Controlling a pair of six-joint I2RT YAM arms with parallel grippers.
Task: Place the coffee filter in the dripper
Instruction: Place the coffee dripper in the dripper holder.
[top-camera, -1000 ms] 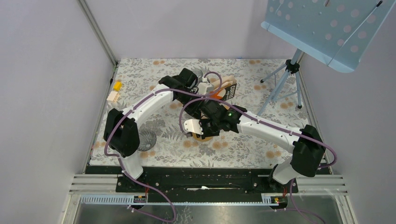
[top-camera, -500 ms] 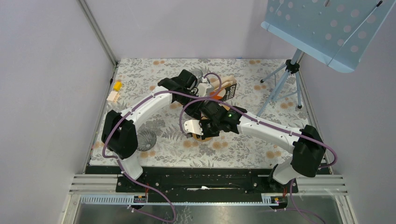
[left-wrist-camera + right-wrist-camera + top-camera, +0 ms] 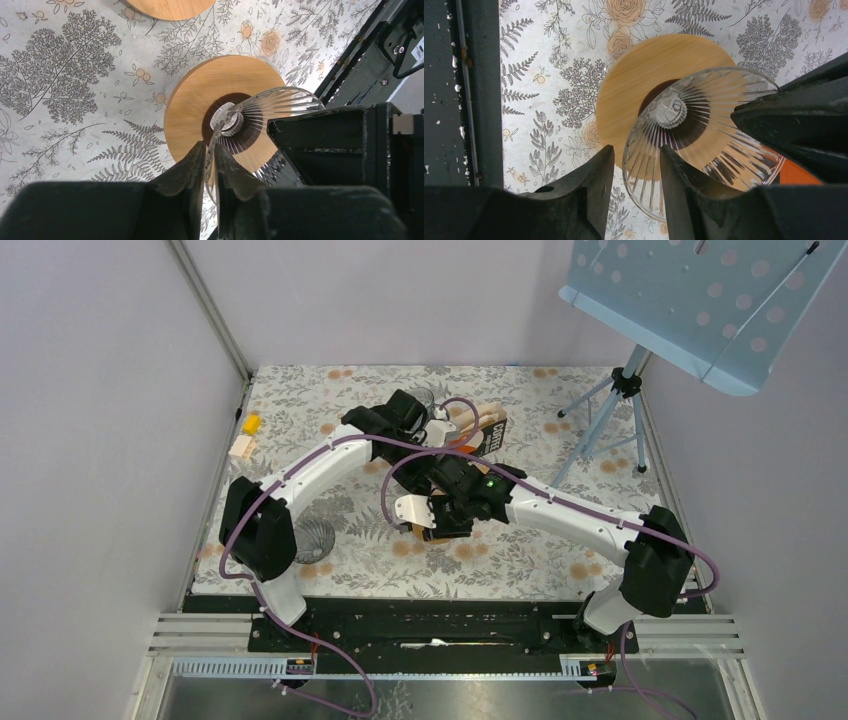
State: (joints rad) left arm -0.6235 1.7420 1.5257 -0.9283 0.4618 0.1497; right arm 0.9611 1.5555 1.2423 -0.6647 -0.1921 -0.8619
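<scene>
A glass dripper (image 3: 704, 115) rests neck-down in a round wooden base (image 3: 644, 75), its rim nipped narrowly by the left pincer (image 3: 210, 170), loosely straddled by the right pincer (image 3: 636, 170), coffee filters (image 3: 487, 412) apparently behind them in a box (image 3: 497, 432).

Left tool (image 3: 210, 165), right tool (image 3: 636, 170) flank dripper (image 3: 684, 135); tripod (image 3: 610, 420) blocks far right; near-right mat (image 3: 520, 560) passable.

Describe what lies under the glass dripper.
A round wooden disc with a dark centre hole, lying on the floral cloth, sits below the glass dripper. The dripper's ribbed wall blurs part of the disc; whether they touch cannot be told.
</scene>
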